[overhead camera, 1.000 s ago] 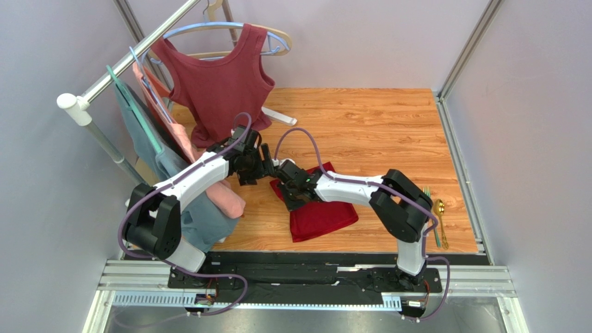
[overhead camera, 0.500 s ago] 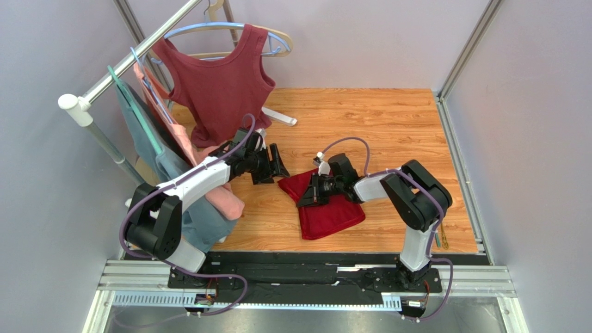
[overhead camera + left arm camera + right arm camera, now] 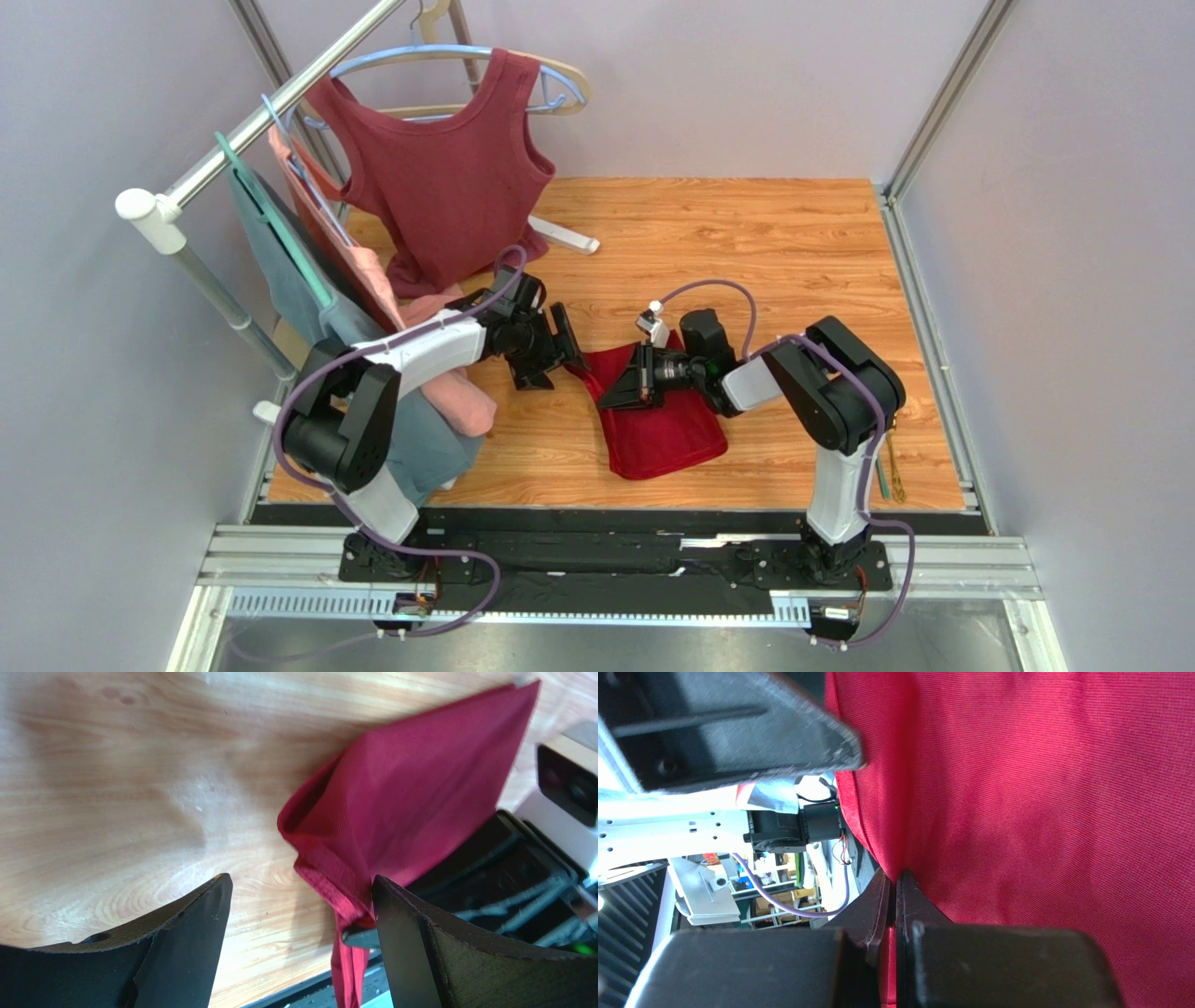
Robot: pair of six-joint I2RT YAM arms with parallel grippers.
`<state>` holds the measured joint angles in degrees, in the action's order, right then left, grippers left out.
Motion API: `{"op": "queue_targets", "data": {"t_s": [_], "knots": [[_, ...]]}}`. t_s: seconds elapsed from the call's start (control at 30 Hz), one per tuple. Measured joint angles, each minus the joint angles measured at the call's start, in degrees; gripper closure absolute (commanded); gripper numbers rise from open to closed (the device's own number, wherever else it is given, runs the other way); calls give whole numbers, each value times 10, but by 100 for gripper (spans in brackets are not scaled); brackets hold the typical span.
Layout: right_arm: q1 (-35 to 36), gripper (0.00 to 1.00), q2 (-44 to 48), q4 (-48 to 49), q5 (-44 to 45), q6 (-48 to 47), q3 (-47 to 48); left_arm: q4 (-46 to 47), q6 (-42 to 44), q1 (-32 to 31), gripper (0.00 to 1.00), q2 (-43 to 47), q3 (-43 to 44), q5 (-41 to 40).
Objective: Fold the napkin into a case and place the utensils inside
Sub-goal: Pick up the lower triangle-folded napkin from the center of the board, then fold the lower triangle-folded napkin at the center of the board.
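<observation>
Left gripper [image 3: 564, 353] nearer crumpled crimson napkin [image 3: 666, 427]

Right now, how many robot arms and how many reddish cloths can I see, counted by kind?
Robot arms: 2 (left arm, right arm)
Crimson napkin: 1
Maroon sleeveless top: 1
Total: 4
</observation>
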<state>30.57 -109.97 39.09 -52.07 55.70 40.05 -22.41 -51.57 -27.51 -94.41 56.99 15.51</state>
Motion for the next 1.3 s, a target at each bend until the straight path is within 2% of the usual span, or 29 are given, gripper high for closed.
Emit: {"op": "queue_targets", "data": {"t_s": [0.23, 0.43, 0.47, 0.53, 0.57, 0.6, 0.63, 0.7, 0.73, 0.8, 0.83, 1.03, 1.3], "knots": [[-3, 100, -3, 10, -7, 4, 0, -13, 0, 0, 17, -56, 56, -6], [-3, 100, -6, 7, -9, 1, 0, -11, -1, -2, 27, -69, 65, -6], [-3, 100, -6, 6, -9, 0, 0, -11, -2, -2, 37, -73, 69, -6], [-3, 100, -6, 6, -9, 0, 0, -10, -3, -2, 50, -82, 78, -5], [-3, 100, -6, 5, -9, -1, 0, -10, -6, -2, 61, -86, 81, -5], [-3, 99, -6, 3, -8, -3, 0, -9, -5, -2, 64, -89, 83, -5], [-3, 96, -6, 2, -8, -5, 0, -9, -7, -2, 67, -91, 84, -5], [-3, 90, -6, -14, -5, -16, 2, -9, -3, -2, 79, -92, 85, -5], [-3, 84, -6, -24, -4, -22, 3, -10, -3, -2, 91, -92, 85, -5], [-3, 76, -5, -48, 0, -34, 9, -16, 2, -3, 100, -93, 92, -4], [-3, 69, -5, -62, 2, -42, 14, -20, 3, -4, 100, -95, 98, -4], [-3, 54, 2, -193, 21, -105, 71, -59, 26, -13, 100, -121, 151, -12], [-15, 51, 69, -352, 76, -183, 123, -129, 55, -17, 100, -129, 182, -39]]}}
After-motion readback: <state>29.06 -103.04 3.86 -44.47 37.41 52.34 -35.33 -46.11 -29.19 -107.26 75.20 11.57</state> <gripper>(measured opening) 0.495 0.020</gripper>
